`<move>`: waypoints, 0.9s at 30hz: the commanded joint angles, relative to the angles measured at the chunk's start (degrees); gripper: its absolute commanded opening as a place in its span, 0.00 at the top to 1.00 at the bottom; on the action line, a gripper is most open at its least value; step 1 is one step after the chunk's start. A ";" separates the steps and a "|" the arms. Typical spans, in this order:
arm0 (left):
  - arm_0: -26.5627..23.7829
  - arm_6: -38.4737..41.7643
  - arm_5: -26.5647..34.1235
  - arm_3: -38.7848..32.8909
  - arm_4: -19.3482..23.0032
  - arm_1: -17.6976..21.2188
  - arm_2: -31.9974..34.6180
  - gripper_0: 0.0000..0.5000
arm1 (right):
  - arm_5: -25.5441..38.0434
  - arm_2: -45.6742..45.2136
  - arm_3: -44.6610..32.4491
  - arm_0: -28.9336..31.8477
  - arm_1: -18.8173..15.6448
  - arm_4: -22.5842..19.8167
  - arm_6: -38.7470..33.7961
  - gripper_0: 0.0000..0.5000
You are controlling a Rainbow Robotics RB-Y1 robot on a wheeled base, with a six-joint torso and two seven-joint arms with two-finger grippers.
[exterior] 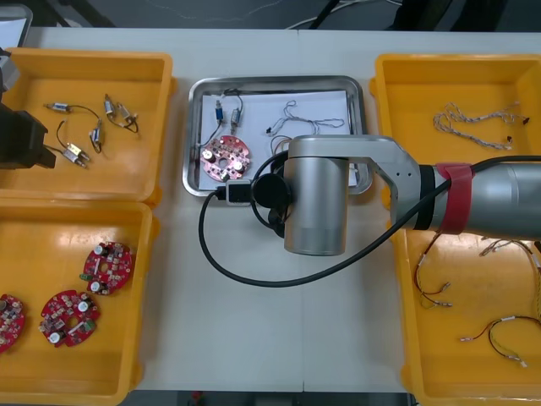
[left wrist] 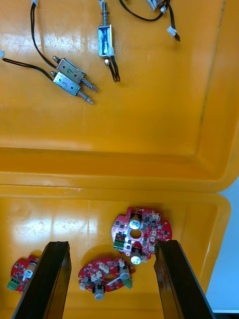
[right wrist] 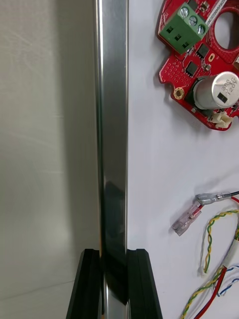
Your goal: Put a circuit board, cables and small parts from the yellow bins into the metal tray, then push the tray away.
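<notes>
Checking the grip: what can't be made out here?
- Front view: the right arm's wrist covers the tray's near rim, where the right gripper is shut.
- Right wrist view: circuit board and cables cut off by the edge.
- Left wrist view: left gripper's finger hides one board's edge.

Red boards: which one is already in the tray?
The board lying in the tray, near the rim that the right pincer grips. The other three lie in the near left bin; the left pincer hangs open over that side.

Yellow bins [exterior: 127, 169], red circuit boards [exterior: 107, 264], shiny metal tray [exterior: 275, 82], white inside
</notes>
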 commanded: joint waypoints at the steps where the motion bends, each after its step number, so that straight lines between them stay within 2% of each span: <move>1: 0.57 -4.74 0.45 -0.40 -0.50 2.42 1.36 0.00 | -1.70 0.52 0.98 -3.63 -0.69 0.81 2.49 1.00; 16: 0.57 -4.74 0.45 -0.40 -0.50 2.42 1.36 0.00 | -7.32 0.52 6.16 -5.82 -0.69 1.43 4.07 1.00; 21: 0.57 -4.74 0.45 -0.40 -0.50 2.42 1.36 0.00 | -14.26 0.52 10.12 -5.82 -0.69 1.34 4.60 1.00; 27: 0.57 -4.74 0.45 -0.40 -0.50 2.42 1.36 0.00 | -18.75 0.52 13.28 -6.00 -0.51 1.34 5.04 1.00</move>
